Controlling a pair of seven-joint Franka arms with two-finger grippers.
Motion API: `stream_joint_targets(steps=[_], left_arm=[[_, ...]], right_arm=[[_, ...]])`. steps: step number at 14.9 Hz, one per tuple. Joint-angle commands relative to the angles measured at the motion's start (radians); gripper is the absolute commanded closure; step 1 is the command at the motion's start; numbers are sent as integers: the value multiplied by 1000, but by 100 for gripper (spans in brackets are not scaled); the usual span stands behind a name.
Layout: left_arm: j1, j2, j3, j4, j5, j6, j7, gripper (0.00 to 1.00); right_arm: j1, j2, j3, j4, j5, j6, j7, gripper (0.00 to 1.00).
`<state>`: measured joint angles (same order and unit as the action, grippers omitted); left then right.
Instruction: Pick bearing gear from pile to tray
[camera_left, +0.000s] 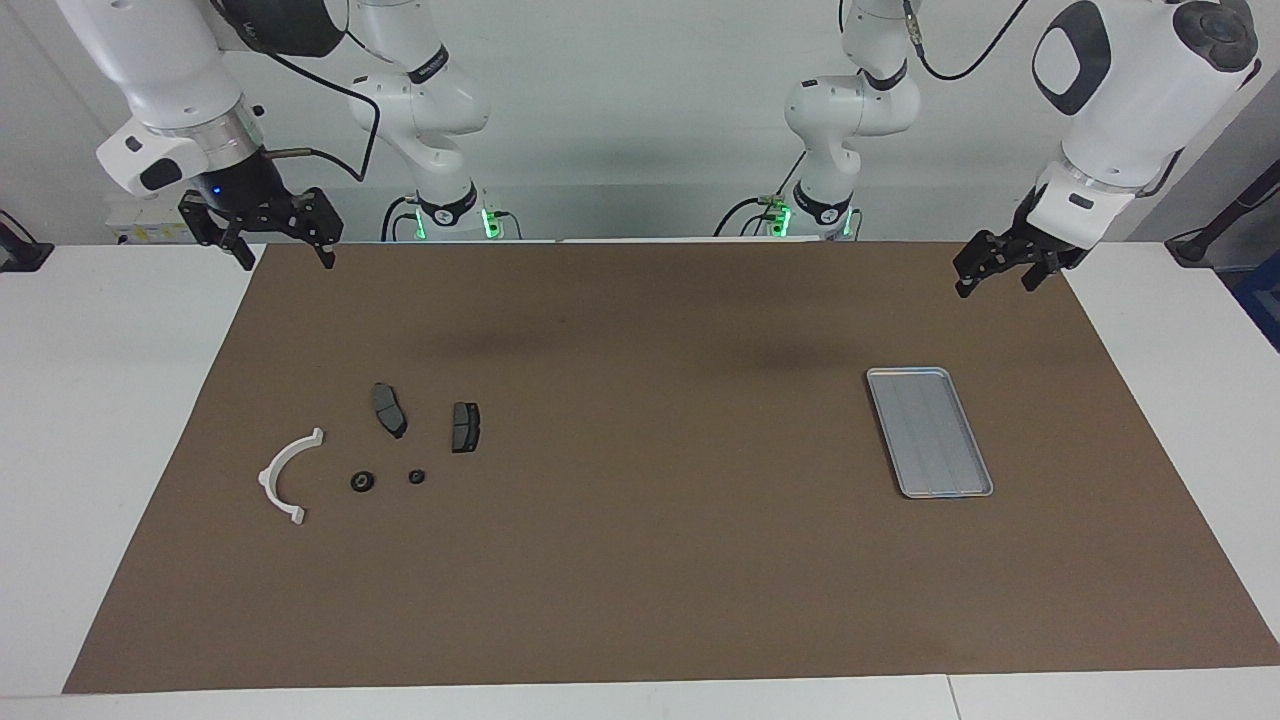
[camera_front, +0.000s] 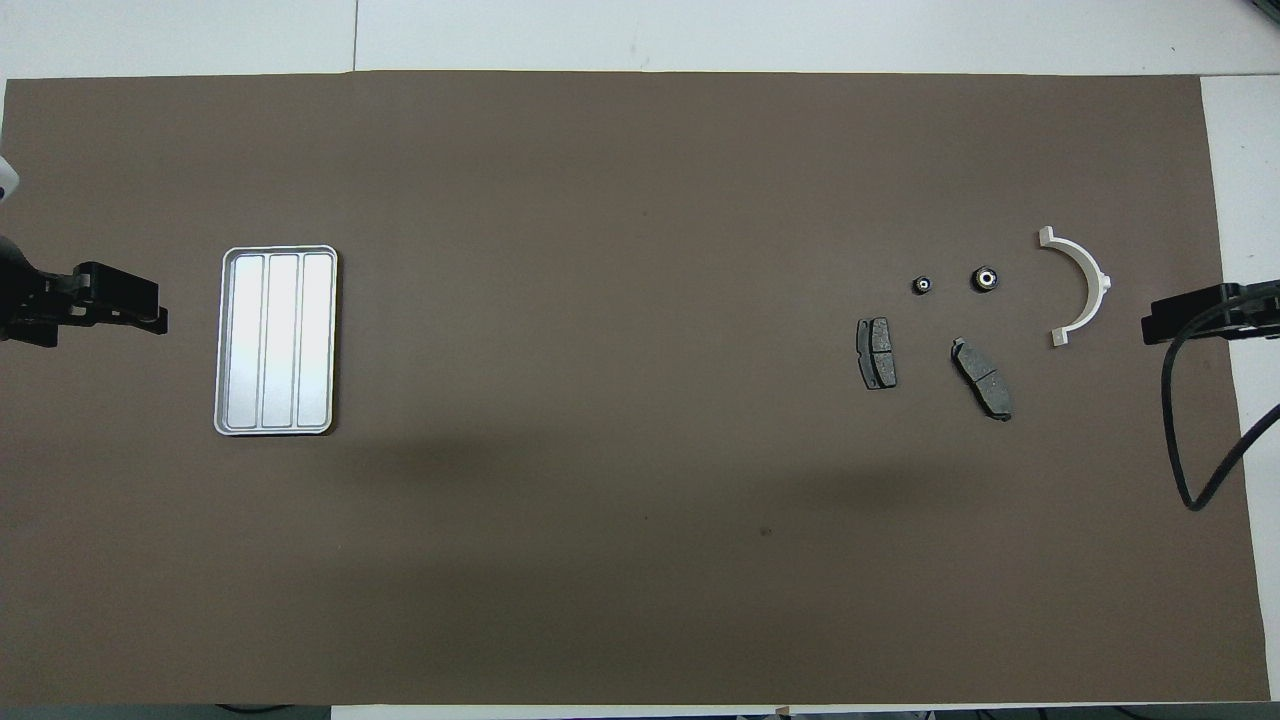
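No legible text, label, brand, number or sign is seen on anything pictured.

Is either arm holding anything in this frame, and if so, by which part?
Nothing is held. The left gripper and right gripper hang open and empty above the mat's ends; the small parts all lie on the mat, the tray empty.

Two black bearing rings (camera_left: 363, 482) (loose, in the pile) lie apart from the silver tray (camera_left: 929, 432).
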<state>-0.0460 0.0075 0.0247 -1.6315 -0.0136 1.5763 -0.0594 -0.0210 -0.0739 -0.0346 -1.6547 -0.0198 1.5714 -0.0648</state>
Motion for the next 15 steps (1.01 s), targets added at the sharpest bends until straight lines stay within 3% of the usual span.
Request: stream_joint_targets(steps=[1, 12, 15], left_arm=[[0, -23, -2, -28, 10, 16, 9, 0], [3, -23, -2, -34, 10, 19, 13, 0], [3, -30, -2, -44, 10, 19, 12, 0]], right_arm=[[-17, -15, 7, -30, 9, 19, -12, 0], [-28, -12, 5, -48, 9, 42, -6, 0], [-34, 23, 5, -42, 9, 93, -9, 0]])
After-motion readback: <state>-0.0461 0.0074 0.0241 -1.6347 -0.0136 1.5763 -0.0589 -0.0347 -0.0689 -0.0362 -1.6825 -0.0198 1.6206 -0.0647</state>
